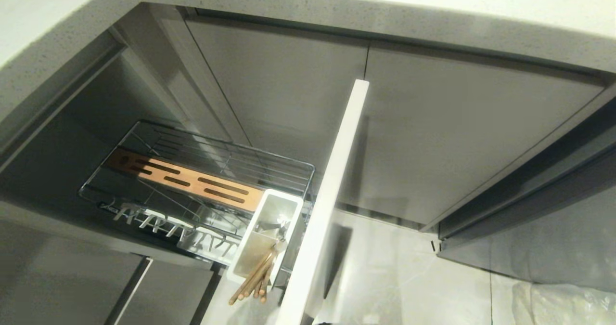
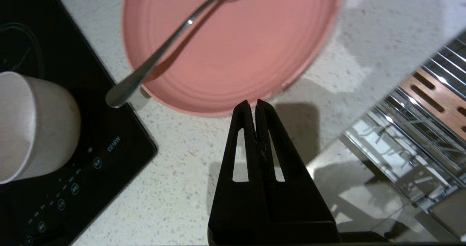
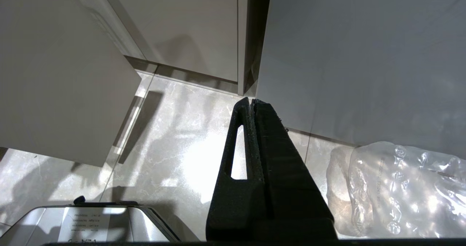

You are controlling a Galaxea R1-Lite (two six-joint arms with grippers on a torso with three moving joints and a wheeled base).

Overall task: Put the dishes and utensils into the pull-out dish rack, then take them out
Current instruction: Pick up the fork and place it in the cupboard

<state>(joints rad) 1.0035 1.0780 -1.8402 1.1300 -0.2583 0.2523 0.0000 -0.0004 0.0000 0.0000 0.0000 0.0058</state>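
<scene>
Now left tool empty above worktop.
Both tools pressed together; fork lies on plate; chopsticks in rack.

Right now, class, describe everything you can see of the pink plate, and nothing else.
The pink plate is shallow, smooth and glossy, like glazed ceramic, with faint concentric rings inside its rim. It lies flat on the speckled pale countertop, beside the black cooktop. A silver fork rests across it, handle overhanging the rim toward the cooktop. The plate's far edge is cut off by the left wrist view.
</scene>
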